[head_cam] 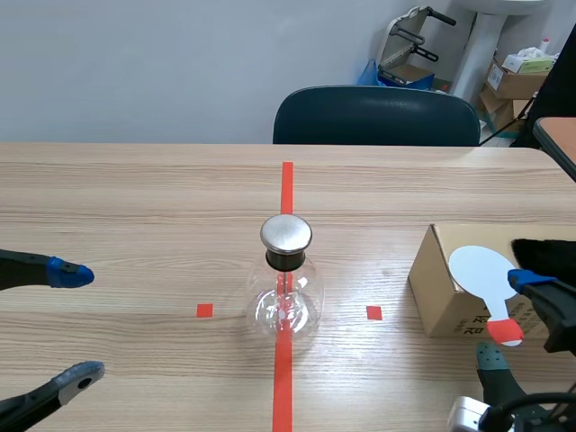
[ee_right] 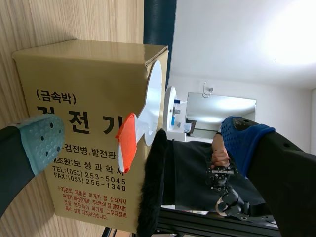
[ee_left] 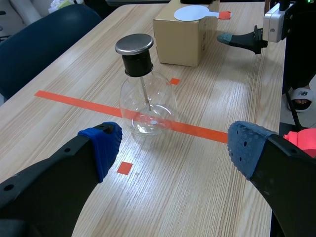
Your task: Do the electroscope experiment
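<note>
Glass electroscope flask (head_cam: pixel 286 292) with metal cap (head_cam: pixel 286 233) upright on the red tape line (head_cam: pixel 286 184) at mid-tabletop (head_cam: pixel 135 198). Off to its right, a cardboard box (head_cam: pixel 441 288) bearing a white disc paddle (head_cam: pixel 481 268) with a red handle, black fur (head_cam: pixel 544 252) beside it. Left gripper (head_cam: pixel 81 324) part open and empty, short of the flask. Right gripper (head_cam: pixel 508 319) spread open on either side of the paddle's handle, gripping nothing.
</note>
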